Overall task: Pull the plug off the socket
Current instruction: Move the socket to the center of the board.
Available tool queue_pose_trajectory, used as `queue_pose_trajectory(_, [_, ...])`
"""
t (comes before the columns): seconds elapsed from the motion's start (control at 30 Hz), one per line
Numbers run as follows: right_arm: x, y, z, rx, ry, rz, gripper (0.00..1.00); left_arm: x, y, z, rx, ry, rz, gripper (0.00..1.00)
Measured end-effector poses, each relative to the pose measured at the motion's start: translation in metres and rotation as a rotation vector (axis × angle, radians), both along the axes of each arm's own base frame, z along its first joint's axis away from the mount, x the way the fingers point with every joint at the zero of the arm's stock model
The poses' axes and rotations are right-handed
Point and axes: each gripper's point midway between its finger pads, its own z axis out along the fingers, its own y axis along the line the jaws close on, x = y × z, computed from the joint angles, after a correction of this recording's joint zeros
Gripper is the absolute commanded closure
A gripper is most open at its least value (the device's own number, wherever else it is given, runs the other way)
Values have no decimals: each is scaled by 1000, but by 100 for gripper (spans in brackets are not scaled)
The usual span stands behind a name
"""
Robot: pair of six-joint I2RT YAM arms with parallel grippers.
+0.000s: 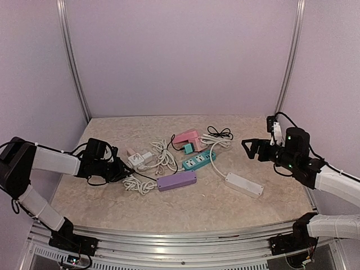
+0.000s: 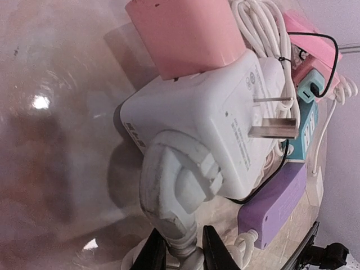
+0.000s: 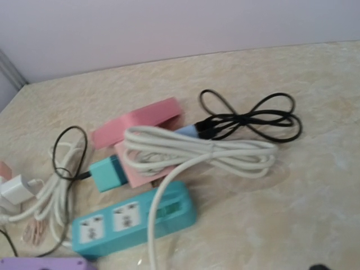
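Note:
A white cube adapter socket (image 2: 208, 118) lies on the table left of centre; it also shows in the top view (image 1: 139, 159). A white plug (image 2: 177, 185) with a thick white cord sits in one face, and a pink plug (image 2: 180, 34) in another. The adapter's own metal prongs point right. My left gripper (image 2: 181, 242) is low on the table beside it (image 1: 121, 169), its jaws closed on the white plug's neck where the cord leaves. My right gripper (image 1: 249, 147) hovers open and empty at the right, apart from the cluster.
A purple power strip (image 1: 176, 180), a teal power strip (image 1: 198, 161), a pink strip (image 1: 188, 138) and a white power strip (image 1: 243, 184) lie around the middle. Coiled white cords (image 3: 197, 149) and a black cable (image 3: 253, 118) lie among them.

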Motion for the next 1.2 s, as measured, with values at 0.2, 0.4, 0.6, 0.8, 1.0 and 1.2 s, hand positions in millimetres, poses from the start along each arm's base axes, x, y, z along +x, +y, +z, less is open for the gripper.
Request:
queue_pose_trajectory(0.2, [-6, 21, -3, -38, -2, 16, 2, -36, -45, 9, -16, 19, -49, 79])
queue_pose_trajectory(0.4, [-7, 48, -17, -85, 27, 34, 2, -63, -79, 11, -48, 59, -97, 67])
queue_pose_trajectory(0.6, [-3, 68, -15, -14, 78, 5, 2, -72, -86, 11, -46, 68, -117, 37])
queue_pose_trajectory(0.8, [-15, 101, -13, 54, 100, 37, 2, -63, -65, 30, -24, 34, -95, 18])
queue_pose_trajectory(1.0, [-15, 126, -43, 30, 178, 63, 2, -34, -35, 59, -36, -60, -57, 16])
queue_pose_trajectory(1.2, [-9, 141, -33, 64, 174, 87, 3, -24, -44, 63, -59, -89, -128, 23])
